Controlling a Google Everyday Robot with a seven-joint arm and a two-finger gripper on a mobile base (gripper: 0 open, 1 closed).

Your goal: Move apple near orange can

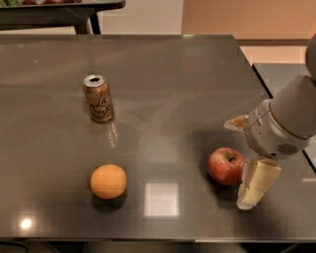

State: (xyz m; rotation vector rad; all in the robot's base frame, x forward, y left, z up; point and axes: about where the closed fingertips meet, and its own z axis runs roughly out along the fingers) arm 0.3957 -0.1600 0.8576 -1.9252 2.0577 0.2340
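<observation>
The red apple (225,165) with yellowish patches lies on the dark table at the right front. My gripper (246,154) is open right beside it on its right. One cream finger (257,182) reaches down to the table just right of the apple. The other fingertip (237,123) shows behind the apple. The apple sits at the mouth of the open fingers and rests on the table. The orange can (98,98) stands upright at the left middle, far from the apple.
A plain orange fruit (108,181) lies at the left front, below the can. The table's right edge (256,79) runs close behind my arm. Another table (59,10) stands at the back left.
</observation>
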